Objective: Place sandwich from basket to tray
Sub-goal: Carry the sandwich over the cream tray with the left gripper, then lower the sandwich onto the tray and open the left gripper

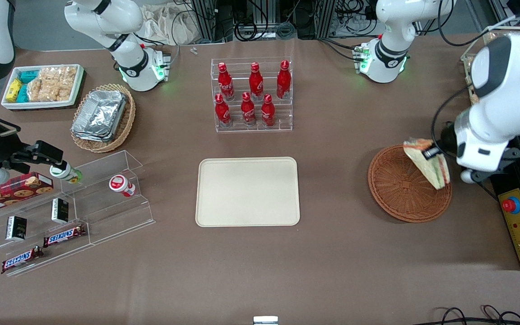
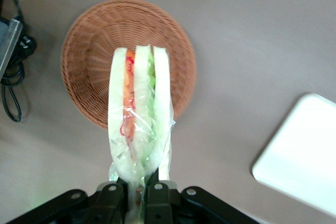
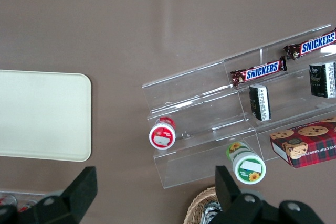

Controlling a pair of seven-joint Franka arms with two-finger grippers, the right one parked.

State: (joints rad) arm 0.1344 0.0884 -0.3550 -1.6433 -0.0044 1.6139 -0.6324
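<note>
Brown tabletop [image 1: 332, 253] carries the tray [image 1: 248, 191] at mid-table, well apart from the gripper [image 1: 432, 152]. Its jaws are clenched on the sandwich [image 2: 139, 108] — wrapped in film, lifted clear above the basket [image 2: 94, 40] — toward the working arm's end.

Pincer [image 2: 137, 188] grips wrapped sandwich [image 2: 139, 124] above basket [image 2: 89, 51]; tray [image 1: 247, 191] lies bare.

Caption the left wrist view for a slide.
Tool shut on the wrapped sandwich, held above the round wicker basket, with the beige tray nearby.
</note>
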